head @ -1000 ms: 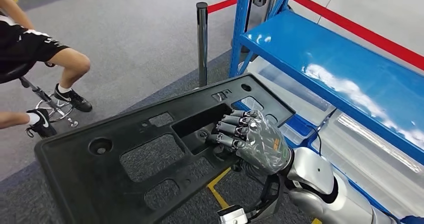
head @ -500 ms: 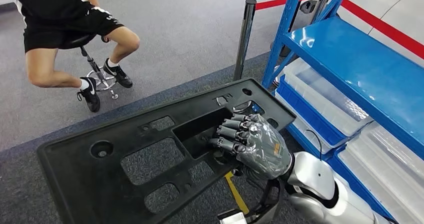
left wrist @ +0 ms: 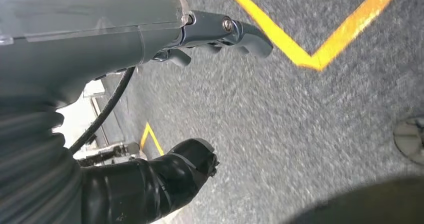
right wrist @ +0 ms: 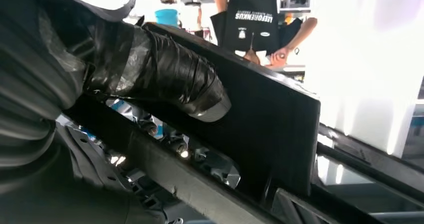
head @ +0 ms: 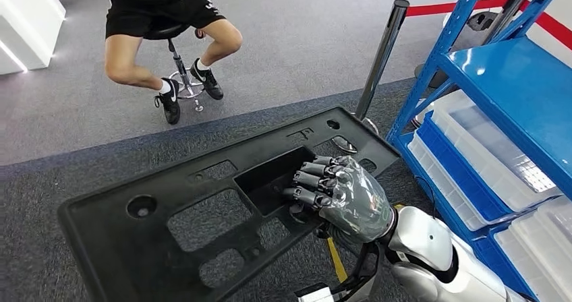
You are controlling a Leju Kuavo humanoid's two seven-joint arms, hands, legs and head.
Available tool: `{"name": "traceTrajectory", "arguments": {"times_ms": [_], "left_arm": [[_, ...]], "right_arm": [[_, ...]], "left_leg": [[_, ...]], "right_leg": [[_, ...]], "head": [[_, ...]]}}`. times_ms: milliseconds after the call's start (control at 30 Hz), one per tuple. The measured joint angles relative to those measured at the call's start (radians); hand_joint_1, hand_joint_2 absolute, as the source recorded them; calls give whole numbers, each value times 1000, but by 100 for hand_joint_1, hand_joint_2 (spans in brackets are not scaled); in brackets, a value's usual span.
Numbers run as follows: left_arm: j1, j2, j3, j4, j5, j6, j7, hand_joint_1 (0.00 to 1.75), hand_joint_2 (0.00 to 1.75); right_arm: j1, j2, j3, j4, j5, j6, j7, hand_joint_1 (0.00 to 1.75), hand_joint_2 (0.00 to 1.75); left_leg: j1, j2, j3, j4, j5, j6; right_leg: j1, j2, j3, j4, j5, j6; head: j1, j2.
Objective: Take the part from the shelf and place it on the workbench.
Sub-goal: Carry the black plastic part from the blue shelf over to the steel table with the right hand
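Note:
The part (head: 162, 187) is a large flat black plastic panel with several cut-outs, carried level over the carpet in the head view. My right hand (head: 344, 197) grips it at the near edge of its middle rectangular opening, fingers curled over the rim. In the right wrist view my black-taped thumb (right wrist: 175, 84) presses against the panel's underside (right wrist: 270, 134). My left hand (left wrist: 150, 39) hangs over the grey floor with its fingers apart, holding nothing.
The blue shelf (head: 512, 79) stands at the right with clear bins (head: 485, 147) on its lower level. A black post (head: 381, 56) with a red belt stands by its corner. A person (head: 162, 19) sits on a stool (head: 182, 79) ahead. Yellow lines (left wrist: 300, 49) mark the floor.
The whole picture has shifted: the camera has turned left, so the shelf slides right and the seated person comes toward the middle. My right hand keeps its grip on the panel.

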Motion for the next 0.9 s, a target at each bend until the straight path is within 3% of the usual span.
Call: {"name": "traceTrajectory", "arguments": {"times_ms": [67, 133, 200, 233, 267, 300, 367, 433, 500, 567, 600, 667, 733, 767, 833, 900], "left_arm": [[0, 0, -1, 0, -3, 2, -6, 0, 175], [-1, 0, -2, 0, -7, 5, -12, 0, 175], [-1, 0, -3, 0, -8, 8, -17, 0, 175], [-1, 0, -3, 0, -10, 10, -20, 0, 175], [0, 0, -4, 0, -12, 15, -25, 0, 175], [1, 0, -5, 0, -16, 24, -33, 0, 175], [2, 4, -11, 0, -21, 50, -53, 0, 175], [1, 12, -15, 0, -9, 63, -66, 0, 175], [0, 20, -14, 0, 11, 51, -68, 0, 175], [-1, 24, -10, 0, 27, 24, -61, 0, 175], [-3, 24, -6, 0, 32, 10, -56, 0, 175], [-6, 24, -2, 0, 37, -6, -49, 0, 175], [-6, 22, 0, 0, 38, -10, -47, 0, 175], [-4, 20, 1, 0, 38, -10, -47, 0, 175], [-1, 17, 3, 0, 40, -10, -45, 0, 175], [1, 15, 6, 0, 40, -13, -42, 0, 175]], "right_arm": [[-2, 0, 0, 0, 1, 0, 2, 175, 175], [-2, 0, -1, 0, 2, 0, 3, 175, 175], [0, 0, -1, 0, 3, 0, 4, 175, 175], [1, 0, -1, 0, 4, 0, 4, 175, 175], [1, 0, -1, 0, 5, 1, 4, 175, 175], [0, 0, -1, 0, 6, 2, 4, 175, 175], [-7, 4, 0, 1, 11, 10, 4, 175, 175], [-38, 29, 11, 16, 24, 30, 12, 175, 175], [-89, 83, 41, 56, 45, 46, 33, 175, 175], [-140, 138, 78, 102, 62, 47, 57, 175, 175], [-160, 157, 94, 120, 65, 44, 66, 175, 175], [-184, 177, 118, 146, 66, 37, 76, 175, 175], [-192, 185, 134, 163, 66, 33, 79, 175, 175], [-195, 187, 140, 169, 65, 33, 81, 175, 175], [-201, 190, 147, 177, 64, 31, 87, 175, 175], [-203, 186, 150, 181, 62, 22, 99, 175, 175]], "left_leg": [[-2, 31, -14, 24, -16, -10], [-1, 91, -62, 121, -72, -18], [4, 112, -125, 246, -126, -24], [6, 115, -140, 276, -129, -26], [8, 119, -134, 263, -112, -26], [8, 125, -107, 214, -82, -25], [0, 165, -31, 68, -24, -14], [-10, 191, 3, -7, -6, -1], [-14, 176, 2, -18, 0, 10], [-9, 157, 11, -36, 15, 21], [-6, 147, 15, -45, 23, 27], [-2, 122, 13, -49, 31, 33], [-2, 91, 8, -45, 32, 32], [-1, 74, 6, -39, 31, 30], [4, 42, 3, -23, 24, 21], [7, 14, -9, 1, 15, 7]], "right_leg": [[-3, -28, 7, -14, 6, -10], [-1, -58, 11, -21, 9, -19], [5, -88, 8, -20, 8, -22], [7, -103, 7, -18, 8, -22], [8, -117, 7, -17, 7, -22], [9, -130, 7, -16, 5, -21], [12, -154, 10, -14, 3, -19], [13, -170, 12, -14, 2, -12], [12, -182, 15, -18, 5, -4], [8, -159, 11, -2, -9, 4], [7, -133, -3, 30, -33, 7], [4, -82, -56, 151, -102, 8], [2, -71, -103, 256, -140, 11], [1, -69, -104, 259, -128, 12], [-5, -57, -55, 158, -59, 16], [-10, -12, -4, 47, -19, 19]], "head": [[-1, 0], [-2, 0], [-3, 0], [-3, 0], [-3, 0], [-3, 0], [-3, 0], [-3, 0], [-3, 0], [-3, 0], [-3, 0], [-3, 0], [-3, 0], [-3, 0], [-3, 0], [-3, 0]]}}
